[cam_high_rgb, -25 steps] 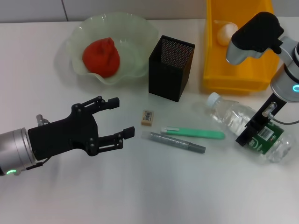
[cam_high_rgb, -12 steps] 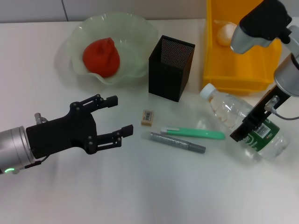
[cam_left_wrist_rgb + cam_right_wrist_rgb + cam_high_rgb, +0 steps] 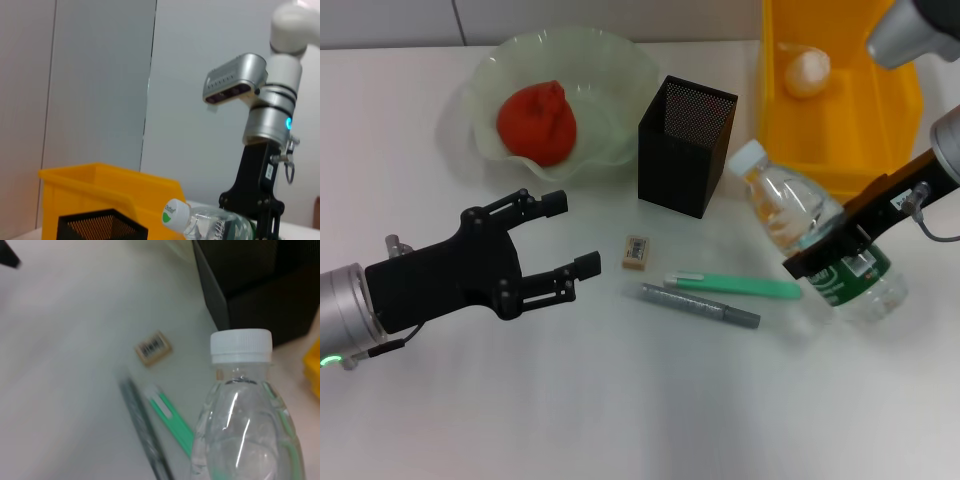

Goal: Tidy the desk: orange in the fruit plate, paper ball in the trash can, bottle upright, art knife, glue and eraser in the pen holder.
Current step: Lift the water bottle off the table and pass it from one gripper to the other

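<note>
My right gripper (image 3: 837, 250) is shut on the green-labelled bottle (image 3: 808, 232) and holds it tilted, white cap up and to the left, base near the table. The bottle also shows in the right wrist view (image 3: 245, 415) and in the left wrist view (image 3: 200, 224). The orange (image 3: 536, 122) lies in the fruit plate (image 3: 620, 62). A paper ball (image 3: 807, 72) lies in the yellow trash can (image 3: 840, 150). The eraser (image 3: 636, 251), the green art knife (image 3: 735, 286) and the grey glue stick (image 3: 700, 305) lie before the pen holder (image 3: 685, 145). My left gripper (image 3: 570, 236) is open and empty, left of the eraser.
The pen holder stands between the fruit plate and the trash can, close to the bottle's cap. The art knife's tip lies just left of the bottle's base. Bare white table lies at the front.
My right gripper has raised the bottle from lying toward upright; its cap moved up and left. My left gripper has drifted slightly left, still open.
</note>
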Motion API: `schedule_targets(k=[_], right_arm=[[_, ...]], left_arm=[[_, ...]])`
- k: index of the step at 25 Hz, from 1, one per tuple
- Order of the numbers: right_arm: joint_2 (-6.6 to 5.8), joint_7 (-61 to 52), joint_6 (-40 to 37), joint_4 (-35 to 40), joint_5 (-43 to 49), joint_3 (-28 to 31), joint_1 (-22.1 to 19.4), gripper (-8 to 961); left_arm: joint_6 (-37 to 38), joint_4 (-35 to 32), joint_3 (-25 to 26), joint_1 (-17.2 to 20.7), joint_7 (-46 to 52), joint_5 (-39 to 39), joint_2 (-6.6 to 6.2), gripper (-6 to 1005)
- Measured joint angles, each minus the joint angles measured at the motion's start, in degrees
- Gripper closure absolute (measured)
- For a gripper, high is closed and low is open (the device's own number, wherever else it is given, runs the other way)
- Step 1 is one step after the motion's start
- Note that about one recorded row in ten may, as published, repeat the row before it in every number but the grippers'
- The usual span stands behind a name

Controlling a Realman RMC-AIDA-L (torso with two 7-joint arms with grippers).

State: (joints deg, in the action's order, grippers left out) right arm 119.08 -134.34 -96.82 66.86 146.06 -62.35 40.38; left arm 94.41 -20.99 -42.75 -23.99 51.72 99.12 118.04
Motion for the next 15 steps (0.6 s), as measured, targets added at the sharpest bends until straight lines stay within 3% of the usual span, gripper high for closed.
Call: schedule_targets(k=[15], right_arm=[[0.04, 22.8, 3.47, -4.84, -21.02, 6.19, -6.67, 193]], left_arm=[[6.81, 2.06, 2.19, -0.7, 5.91, -4.46, 0.43, 169]])
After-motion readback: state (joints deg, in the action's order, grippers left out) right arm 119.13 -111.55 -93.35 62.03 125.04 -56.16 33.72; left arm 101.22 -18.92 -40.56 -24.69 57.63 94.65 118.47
